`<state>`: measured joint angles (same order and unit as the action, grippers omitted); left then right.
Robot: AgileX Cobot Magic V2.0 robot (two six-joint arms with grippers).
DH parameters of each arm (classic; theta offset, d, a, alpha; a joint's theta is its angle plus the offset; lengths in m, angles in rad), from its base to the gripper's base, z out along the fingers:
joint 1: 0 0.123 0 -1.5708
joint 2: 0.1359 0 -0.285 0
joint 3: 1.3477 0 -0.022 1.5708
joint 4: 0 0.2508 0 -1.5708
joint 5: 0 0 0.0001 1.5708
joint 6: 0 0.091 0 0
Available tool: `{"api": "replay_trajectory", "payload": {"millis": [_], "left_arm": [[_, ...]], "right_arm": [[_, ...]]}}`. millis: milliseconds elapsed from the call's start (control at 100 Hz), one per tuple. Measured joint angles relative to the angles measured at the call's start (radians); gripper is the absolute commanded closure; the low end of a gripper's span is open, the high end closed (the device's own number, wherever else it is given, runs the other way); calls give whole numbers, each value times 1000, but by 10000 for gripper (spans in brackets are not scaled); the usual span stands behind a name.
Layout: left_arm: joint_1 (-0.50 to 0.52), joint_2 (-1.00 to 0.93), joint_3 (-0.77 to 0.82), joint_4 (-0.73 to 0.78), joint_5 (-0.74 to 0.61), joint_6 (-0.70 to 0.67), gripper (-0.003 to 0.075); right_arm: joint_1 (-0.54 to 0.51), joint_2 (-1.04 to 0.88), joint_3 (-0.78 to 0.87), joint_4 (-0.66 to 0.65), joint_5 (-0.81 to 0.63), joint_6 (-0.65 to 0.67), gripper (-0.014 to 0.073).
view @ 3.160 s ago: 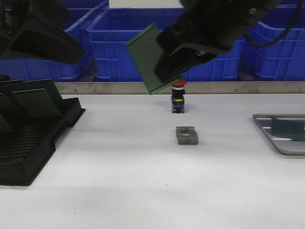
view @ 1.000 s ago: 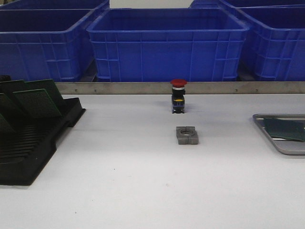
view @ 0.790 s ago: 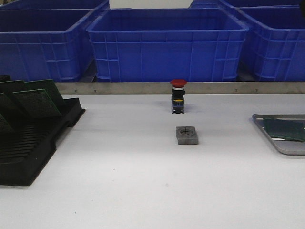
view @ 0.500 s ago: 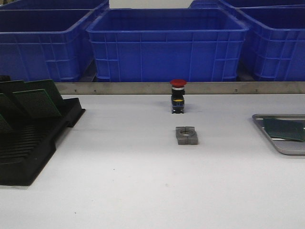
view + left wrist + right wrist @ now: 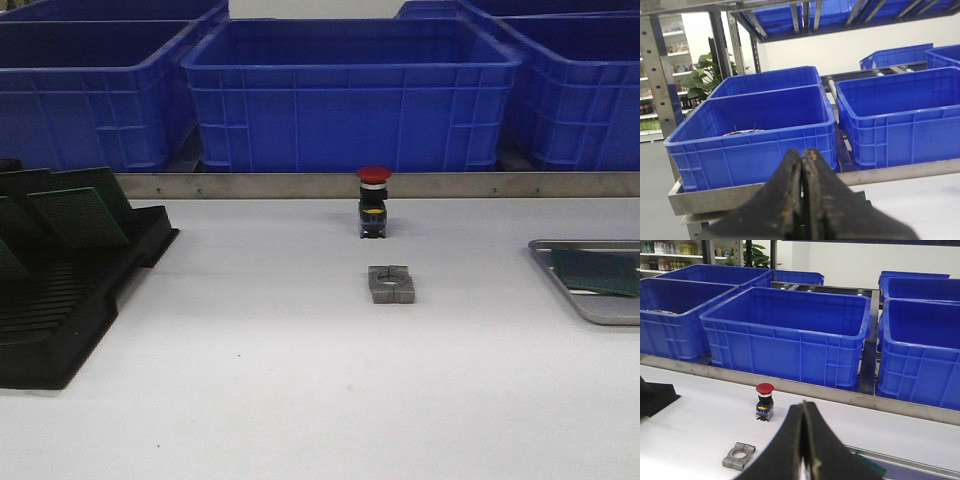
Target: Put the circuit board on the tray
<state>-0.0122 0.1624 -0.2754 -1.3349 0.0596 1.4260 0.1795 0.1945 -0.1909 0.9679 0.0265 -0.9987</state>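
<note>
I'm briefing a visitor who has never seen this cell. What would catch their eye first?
Probably the row of big blue bins behind the table, filling the background. Next, the red-capped push button standing upright at table centre, with a small grey metal block just in front. A green circuit board lies in the tray at far right; a black rack sits far left.

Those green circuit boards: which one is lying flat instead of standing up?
The circuit board in the metal tray at the table's right edge lies flat. The other boards stand tilted in the black slotted rack on the left.
</note>
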Motion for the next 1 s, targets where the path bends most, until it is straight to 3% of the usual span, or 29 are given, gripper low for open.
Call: {"api": "replay_trajectory", "payload": {"millis": [1000], "left_arm": [[0,-19,9,-4,-4,0,741]], "right_arm": [[0,-34,18,1,2,0,655]]}}
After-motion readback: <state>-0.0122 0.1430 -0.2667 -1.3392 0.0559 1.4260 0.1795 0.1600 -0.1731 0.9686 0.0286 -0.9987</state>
